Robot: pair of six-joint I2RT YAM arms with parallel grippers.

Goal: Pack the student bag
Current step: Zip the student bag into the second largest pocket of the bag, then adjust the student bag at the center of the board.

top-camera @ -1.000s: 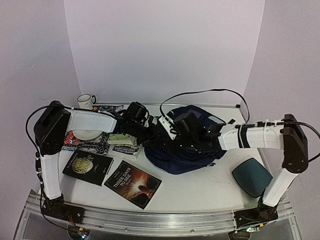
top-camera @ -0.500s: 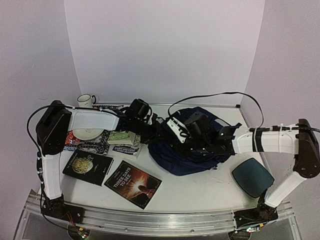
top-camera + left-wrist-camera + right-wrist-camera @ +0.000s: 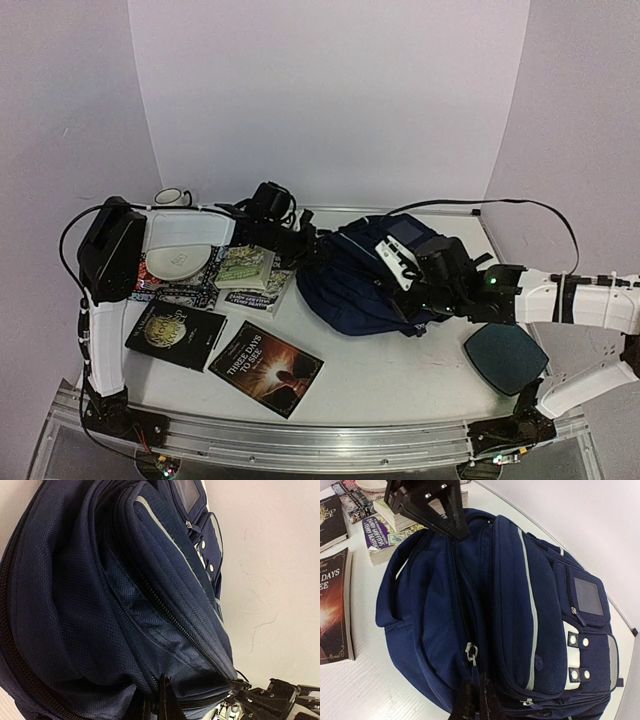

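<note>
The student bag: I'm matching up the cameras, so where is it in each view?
Top external: student bag right of centre.
Left wrist: bag fills left and centre.
Right wrist: bag fills the centre.
Shared landmark: left fingers pinching the bag's edge.

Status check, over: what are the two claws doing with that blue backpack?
Left claw shut on student bag fabric. Right claw shut on opposite end. Books lie outside, unpacked.
</note>
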